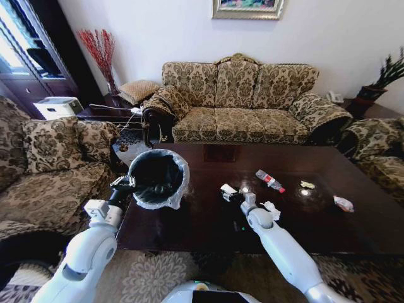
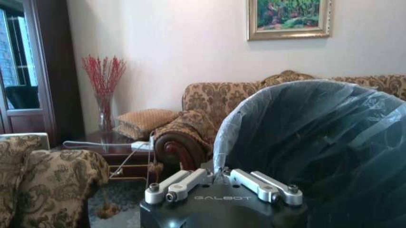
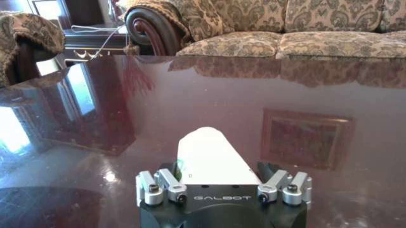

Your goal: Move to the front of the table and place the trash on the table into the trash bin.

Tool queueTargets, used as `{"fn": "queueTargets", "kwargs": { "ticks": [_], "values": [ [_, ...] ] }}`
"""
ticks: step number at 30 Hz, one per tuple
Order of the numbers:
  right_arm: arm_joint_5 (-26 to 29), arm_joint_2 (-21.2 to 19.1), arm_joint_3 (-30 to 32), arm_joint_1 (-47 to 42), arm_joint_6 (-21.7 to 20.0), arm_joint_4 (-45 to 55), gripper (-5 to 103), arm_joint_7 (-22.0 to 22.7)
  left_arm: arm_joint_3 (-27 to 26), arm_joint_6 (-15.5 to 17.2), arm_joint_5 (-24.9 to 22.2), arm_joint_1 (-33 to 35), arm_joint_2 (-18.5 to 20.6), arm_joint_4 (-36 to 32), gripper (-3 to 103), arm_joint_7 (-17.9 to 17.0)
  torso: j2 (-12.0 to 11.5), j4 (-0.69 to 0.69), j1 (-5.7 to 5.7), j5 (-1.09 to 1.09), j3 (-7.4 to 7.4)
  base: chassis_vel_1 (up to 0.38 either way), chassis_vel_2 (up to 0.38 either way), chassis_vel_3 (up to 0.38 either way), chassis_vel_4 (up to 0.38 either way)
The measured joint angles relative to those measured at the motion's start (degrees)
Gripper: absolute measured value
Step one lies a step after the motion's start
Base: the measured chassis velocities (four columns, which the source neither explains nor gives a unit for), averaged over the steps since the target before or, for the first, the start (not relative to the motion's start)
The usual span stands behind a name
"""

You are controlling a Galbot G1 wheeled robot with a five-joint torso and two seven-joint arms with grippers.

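Our left gripper has its jaws pressed onto the rim of the trash bin, held tilted at the desk's left edge. Our right gripper has its jaws spread around a white paper cup lying on the desk. We judge the cup could slip or crush when squeezed, being light and smooth. The right wrist view shows this straddle; the head view adds the bottle, the tissue and the scraps farther right.
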Motion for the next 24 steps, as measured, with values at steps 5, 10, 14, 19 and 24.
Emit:
{"fn": "queueTargets", "kwargs": {
  "ticks": [5,10,14,19,24],
  "values": [
    [-0.1,0.3,-0.1,0.3,0.0,0.0,67,0.3,0.0,-0.1,0.0,-0.5,0.1,0.4,2,0.2,0.0,0.01,0.0,0.01,0.0,0.0,0.0,0.0,0.0],
    [-0.4,0.3,0.0,0.0,0.0,0.2,52,0.9,0.1,-0.3,0.0,-0.6,0.0,0.7,2,0.3,0.0,0.02,0.0,0.02,0.0,0.0,0.0,0.0,0.0],
    [-0.5,0.3,0.1,-0.4,0.0,0.5,45,1.7,0.1,-0.4,0.0,-0.7,0.1,0.7,2,0.3,0.0,0.02,0.0,0.01,0.0,0.0,0.0,0.0,0.0],
    [-1.3,0.4,0.0,-0.7,0.0,1.4,35,3.6,0.1,-0.4,-0.1,-0.7,0.1,0.7,2,0.2,0.0,0.0,0.0,0.03,0.01,0.0,0.0,0.0,0.0],
    [-1.0,-0.8,0.3,-1.3,-0.1,9.2,21,7.3,0.1,-0.4,-0.1,-0.6,0.0,0.4,2,0.0,0.0,0.02,0.01,0.07,0.03,0.0,0.0,0.0,0.0]
  ]
}}
